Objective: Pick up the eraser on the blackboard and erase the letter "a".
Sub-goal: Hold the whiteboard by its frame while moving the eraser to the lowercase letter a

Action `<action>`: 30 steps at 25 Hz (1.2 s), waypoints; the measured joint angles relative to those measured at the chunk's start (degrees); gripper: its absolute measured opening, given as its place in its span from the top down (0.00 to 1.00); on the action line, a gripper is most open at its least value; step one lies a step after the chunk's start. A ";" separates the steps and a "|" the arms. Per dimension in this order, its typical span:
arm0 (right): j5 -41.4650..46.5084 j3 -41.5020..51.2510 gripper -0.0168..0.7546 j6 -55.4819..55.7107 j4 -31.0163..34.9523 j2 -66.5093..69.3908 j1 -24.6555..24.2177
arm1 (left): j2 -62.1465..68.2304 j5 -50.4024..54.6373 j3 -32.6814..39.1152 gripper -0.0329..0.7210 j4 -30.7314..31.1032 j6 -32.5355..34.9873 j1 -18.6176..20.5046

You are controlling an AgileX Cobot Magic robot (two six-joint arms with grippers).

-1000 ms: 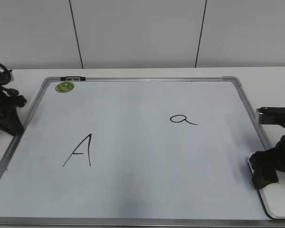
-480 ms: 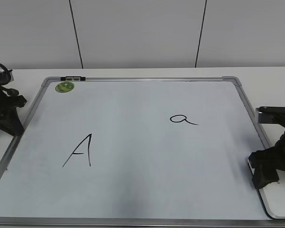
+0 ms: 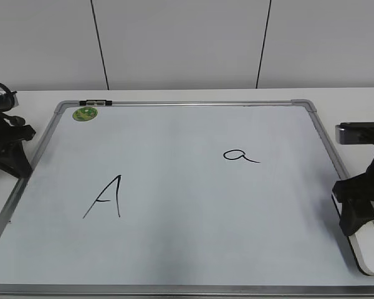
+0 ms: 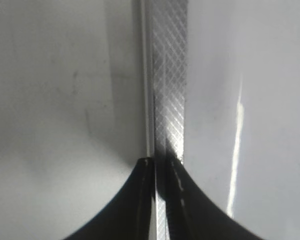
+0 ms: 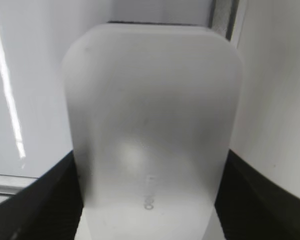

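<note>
The white eraser (image 3: 369, 249) sits at the near right corner of the blackboard (image 3: 187, 103), and it fills the right wrist view (image 5: 150, 100). My right gripper (image 3: 358, 215) is over it, with a black finger against each long side (image 5: 150, 170), shut on it. The letter "a" (image 3: 239, 156) is on the board's right half, up and left of the eraser. My left gripper (image 3: 9, 156) rests at the board's left edge, shut and empty, its fingertips (image 4: 160, 162) over the metal frame (image 4: 170, 75).
A capital "A" (image 3: 105, 198) is drawn on the board's left half. A round green sticker (image 3: 85, 114) is at the far left corner, beside a small black and white piece (image 3: 95, 103) on the top frame. White table surrounds the board.
My right gripper has shifted a little right and up with the eraser, whose near edge now sits higher in the exterior view. The left arm has not moved.
</note>
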 joint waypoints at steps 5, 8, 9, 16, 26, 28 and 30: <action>1.76 -2.59 0.28 -0.22 -0.24 -2.58 0.61 | 0.00 0.00 0.00 0.90 0.00 0.00 0.00; 2.01 -5.84 0.28 -0.44 -0.28 -2.69 3.01 | 0.00 0.00 0.00 0.90 0.00 0.00 0.00; 2.01 -7.28 0.28 -0.44 -0.28 -2.69 4.15 | 0.00 0.00 0.00 0.90 0.00 0.00 0.00; 2.46 -20.60 0.28 -0.58 -0.28 5.02 8.11 | 0.00 0.00 0.00 0.90 0.00 0.00 0.00; 8.38 -42.23 0.28 -4.01 -0.47 26.08 8.24 | 0.00 0.00 -0.09 0.90 0.00 0.00 0.00; 9.29 -45.86 0.28 -4.72 -0.47 29.47 8.24 | 0.00 0.00 -0.09 0.90 0.00 0.00 0.00; 10.25 -49.52 0.28 -4.99 -0.47 32.16 8.24 | 0.00 0.00 -0.09 0.90 0.00 0.00 0.00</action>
